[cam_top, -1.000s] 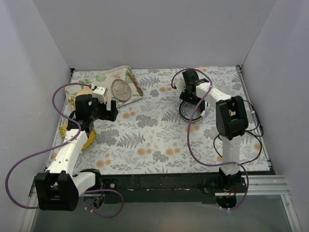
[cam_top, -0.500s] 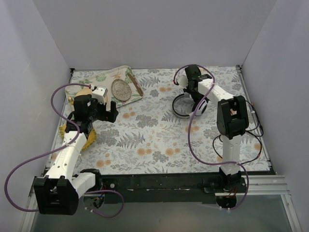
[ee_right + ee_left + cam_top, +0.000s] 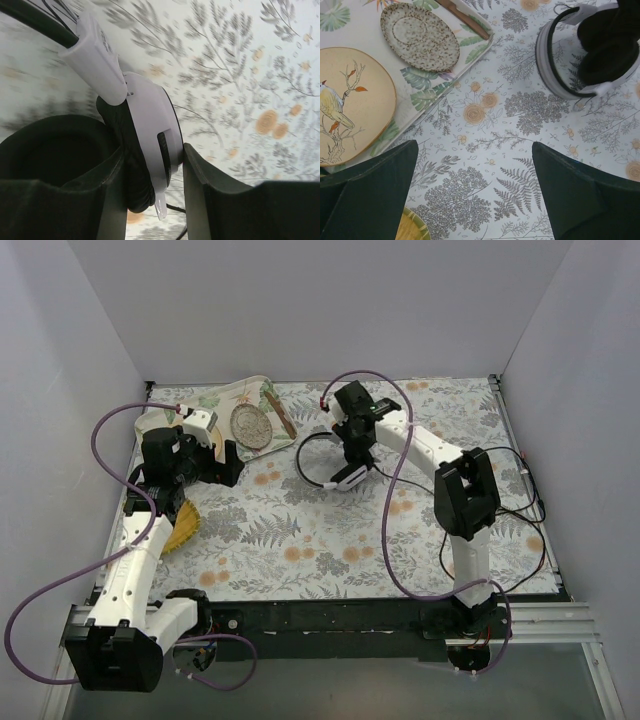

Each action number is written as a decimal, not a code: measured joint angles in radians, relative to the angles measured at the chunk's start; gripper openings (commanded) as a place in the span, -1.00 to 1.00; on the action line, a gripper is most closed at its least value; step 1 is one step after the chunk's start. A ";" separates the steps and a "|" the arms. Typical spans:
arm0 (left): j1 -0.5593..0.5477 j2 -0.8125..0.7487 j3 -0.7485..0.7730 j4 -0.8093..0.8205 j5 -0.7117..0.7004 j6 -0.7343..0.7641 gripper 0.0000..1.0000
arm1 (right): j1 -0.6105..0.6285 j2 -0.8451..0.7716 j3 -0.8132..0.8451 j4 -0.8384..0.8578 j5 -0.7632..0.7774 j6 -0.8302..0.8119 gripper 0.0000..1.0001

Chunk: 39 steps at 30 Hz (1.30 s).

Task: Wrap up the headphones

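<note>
The headphones (image 3: 305,458) hang from my right gripper (image 3: 352,462) over the middle of the table, the thin headband arcing out to the left. In the right wrist view the gripper (image 3: 152,157) is shut on one white-and-black ear cup (image 3: 150,130), one finger on the pad and the other on the white shell. A thin black cable (image 3: 176,207) passes under the cup. The thin black cable loops (image 3: 522,502) by the right arm's base. My left gripper (image 3: 226,466) is open and empty, left of the headphones. In its own view (image 3: 475,192) the headphones (image 3: 551,70) show at the upper right.
A leaf-print tray (image 3: 215,400) at the back left holds a speckled oval dish (image 3: 250,425), a wooden stick (image 3: 279,410) and a bird-painted plate (image 3: 350,100). A yellow woven mat (image 3: 182,527) lies by the left arm. Grey walls close three sides.
My right arm has swung left with the headphones, from the back right to the table's middle. My left gripper has shifted slightly back and left, still open.
</note>
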<state>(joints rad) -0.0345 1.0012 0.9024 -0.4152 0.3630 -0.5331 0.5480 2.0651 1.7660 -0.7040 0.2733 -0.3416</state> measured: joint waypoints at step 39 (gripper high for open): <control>-0.048 0.030 0.025 0.035 -0.152 -0.008 0.44 | 0.388 0.002 0.209 0.059 -0.027 0.406 -0.97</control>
<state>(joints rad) -0.0826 1.0309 0.9272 -0.3798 0.2111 -0.5415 0.9356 2.0674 1.9747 -0.6449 0.2459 0.0643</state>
